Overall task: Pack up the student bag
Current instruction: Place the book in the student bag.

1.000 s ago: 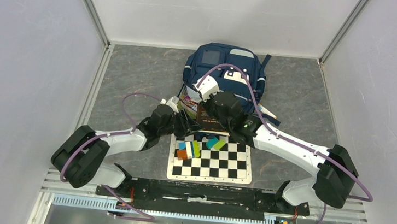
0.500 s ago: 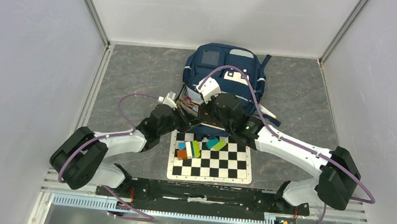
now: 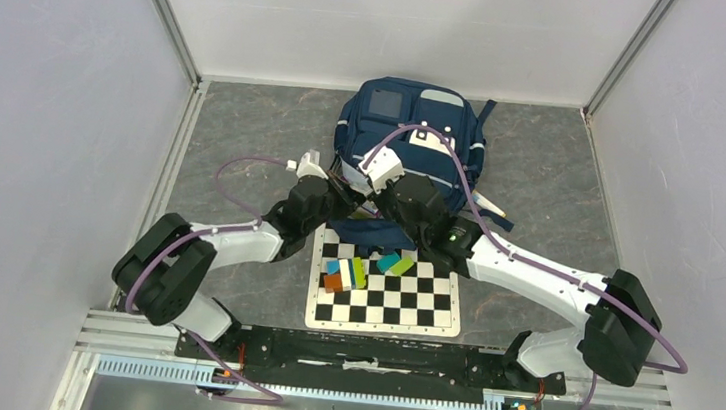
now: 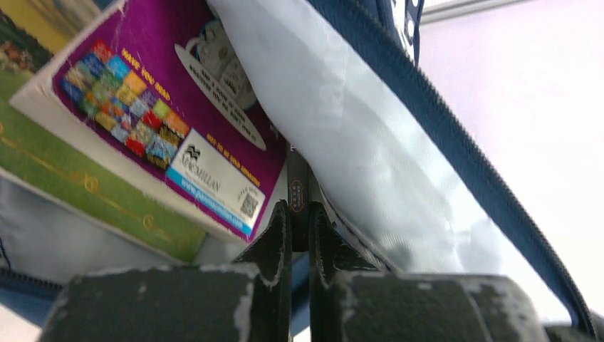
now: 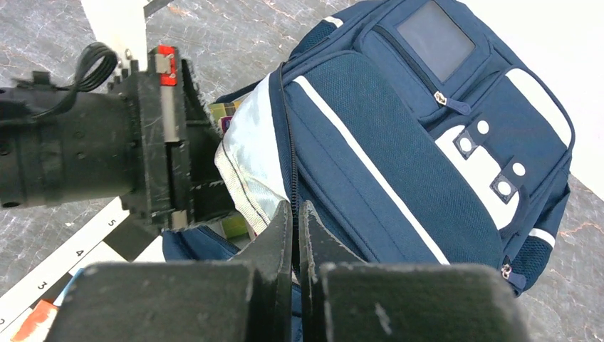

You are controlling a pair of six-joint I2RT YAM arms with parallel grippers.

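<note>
The left hand had its fingers pressed together against a dark book's spine, just beside a purple-backed book in the bag's open mouth. The navy student bag lay flat at the far middle of the grey tabletop. The right hand pinched the bag's zip edge, just beyond a chessboard.

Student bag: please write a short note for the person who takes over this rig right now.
Left claw: shut against the spine of a dark book in the student bag.
Right claw: shut on the bag's open edge.
Done: purple book and green book sit inside the opening.
Outside: coloured blocks on the checkerboard.
To do: probably close the zipper; maybe pack the blocks.
</note>
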